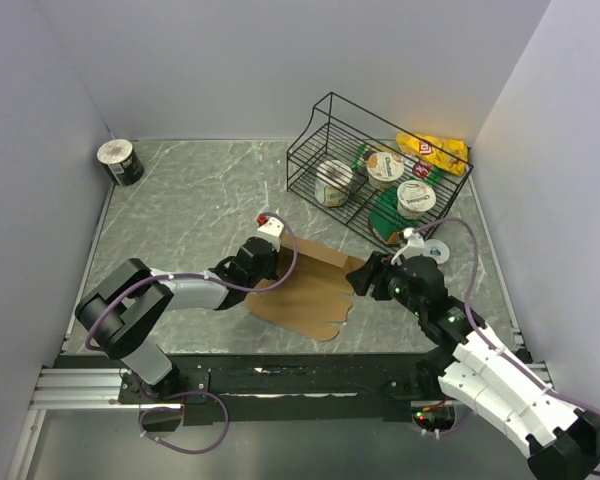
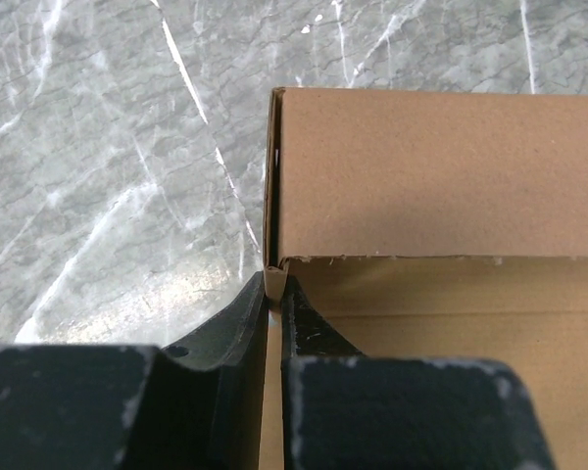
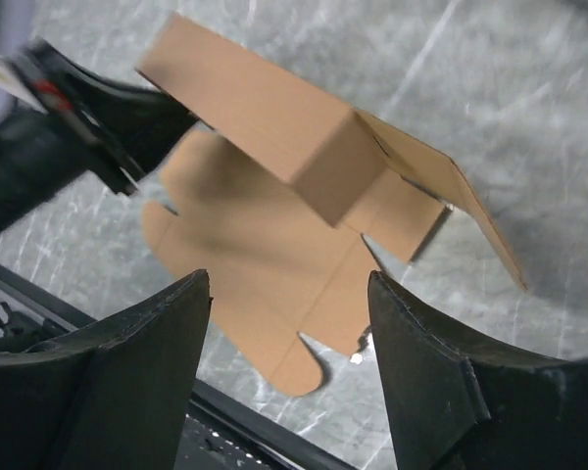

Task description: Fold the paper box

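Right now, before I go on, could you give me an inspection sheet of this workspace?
Surface: grey marble table.
Job's things: box partly folded, one wall raised, other flaps flat.
Clutter: wire basket with cups, yellow bag at its far end; tub in the far left corner.
Grippers: left gripper shut on a box wall; right gripper open, holding nothing.
Cables: purple cables loop along both arms.
Surroundings: plain walls.

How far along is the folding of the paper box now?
Early stage. Done: one long wall of the paper box stands up. In hand: the left jaws pinch a thin cardboard edge at that wall's corner; the right jaws hang open, holding nothing. Left: the rounded flaps lie flat, so the other sides are not yet folded.
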Robot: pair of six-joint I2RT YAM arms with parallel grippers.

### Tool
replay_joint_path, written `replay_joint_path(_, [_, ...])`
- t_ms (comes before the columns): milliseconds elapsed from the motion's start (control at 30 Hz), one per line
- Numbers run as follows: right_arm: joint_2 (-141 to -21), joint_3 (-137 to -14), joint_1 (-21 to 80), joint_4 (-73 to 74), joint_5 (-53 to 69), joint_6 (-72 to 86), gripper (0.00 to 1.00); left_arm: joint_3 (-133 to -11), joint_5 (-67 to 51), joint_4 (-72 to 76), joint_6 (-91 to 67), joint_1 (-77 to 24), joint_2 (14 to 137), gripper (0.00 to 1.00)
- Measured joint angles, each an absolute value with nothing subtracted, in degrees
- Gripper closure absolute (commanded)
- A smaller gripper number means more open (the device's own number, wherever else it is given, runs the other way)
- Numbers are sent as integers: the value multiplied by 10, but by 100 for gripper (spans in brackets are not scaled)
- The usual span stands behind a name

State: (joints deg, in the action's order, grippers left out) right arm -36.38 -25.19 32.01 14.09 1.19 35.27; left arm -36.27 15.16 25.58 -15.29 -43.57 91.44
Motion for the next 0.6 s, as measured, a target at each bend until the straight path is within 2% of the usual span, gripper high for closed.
replay_joint_path(200, [-432, -318, 337, 169, -11, 358, 32, -363, 156, 243, -158, -433, 907, 87])
replay_joint_path(600, [-569, -254, 349, 133, -11, 432, 32, -362, 154, 224, -160, -430, 897, 87])
